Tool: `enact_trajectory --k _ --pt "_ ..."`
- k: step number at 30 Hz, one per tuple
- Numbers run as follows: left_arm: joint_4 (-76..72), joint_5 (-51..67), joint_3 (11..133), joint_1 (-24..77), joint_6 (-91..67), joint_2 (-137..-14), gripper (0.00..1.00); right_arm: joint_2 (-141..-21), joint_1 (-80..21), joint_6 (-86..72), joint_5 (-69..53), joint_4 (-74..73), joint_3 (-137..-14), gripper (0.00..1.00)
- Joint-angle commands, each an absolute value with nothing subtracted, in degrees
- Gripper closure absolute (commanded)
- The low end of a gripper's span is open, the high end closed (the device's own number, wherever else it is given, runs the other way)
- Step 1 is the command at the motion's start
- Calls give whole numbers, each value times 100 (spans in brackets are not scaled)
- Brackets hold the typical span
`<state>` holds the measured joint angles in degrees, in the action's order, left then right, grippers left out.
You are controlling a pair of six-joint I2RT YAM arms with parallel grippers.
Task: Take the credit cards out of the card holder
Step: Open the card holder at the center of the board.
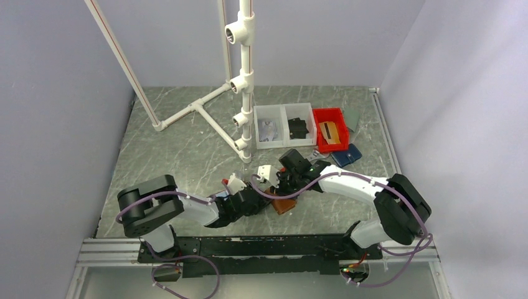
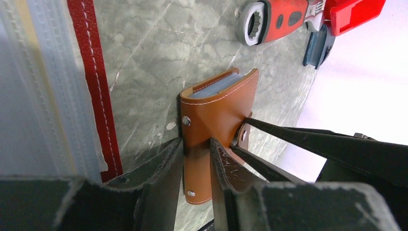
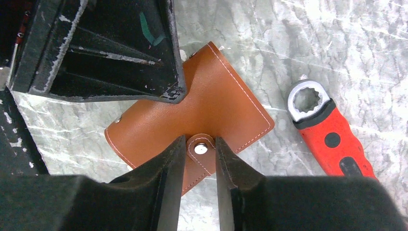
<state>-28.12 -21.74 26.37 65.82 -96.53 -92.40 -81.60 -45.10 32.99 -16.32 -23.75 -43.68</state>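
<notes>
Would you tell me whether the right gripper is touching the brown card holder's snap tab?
Touching. The right wrist view shows the right gripper pinching the snap tab, with the leather meeting both inner finger faces and no gap.

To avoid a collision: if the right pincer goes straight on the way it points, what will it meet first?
The snap tab of the holder, which lies right between the fingers of the right pincer. How near the tab is, the picture does not tell.
</notes>
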Motion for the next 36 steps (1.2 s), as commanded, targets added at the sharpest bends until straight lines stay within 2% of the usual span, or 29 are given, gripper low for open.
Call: enact_trajectory --k 1,6,10,13,23,25,30,33,36 --pt "-1870 -2118 2558 6513 -9287 -9530 68 -8298 -4543 3323 -1382 -2266 -4471 71" --pt "-1680 -2218 2573 6504 -9132 -9462 79 -8288 -4527 3313 -1365 -2315 -4512 81" --pt "-1664 -2236 2538 6482 -9050 -9442 91 -8272 -4500 3313 -1358 -2378 -4550 95" --pt "-1731 -2216 2519 6465 -8994 -9455 97 -8206 -4440 3313 -1369 -2429 -4586 99" --pt "-1773 -2294 2481 6451 -8674 -9218 99 -7874 -3709 3439 -1382 -2760 -4565 100" --pt "-1863 -2266 2459 6451 -8478 -9112 98 -7877 -3519 3410 -1315 -2776 -4531 94" --pt "-2412 -2069 2308 6451 -7719 -8785 88 -7826 -3064 3214 -1455 -2828 -4514 69" --pt "-2817 -1878 2159 6451 -7324 -8565 78 -7801 -2969 3138 -1628 -2853 -4531 63" --pt "-3106 -1670 2003 6451 -6992 -8294 71 -7802 -2949 3113 -1894 -2900 -4559 63"
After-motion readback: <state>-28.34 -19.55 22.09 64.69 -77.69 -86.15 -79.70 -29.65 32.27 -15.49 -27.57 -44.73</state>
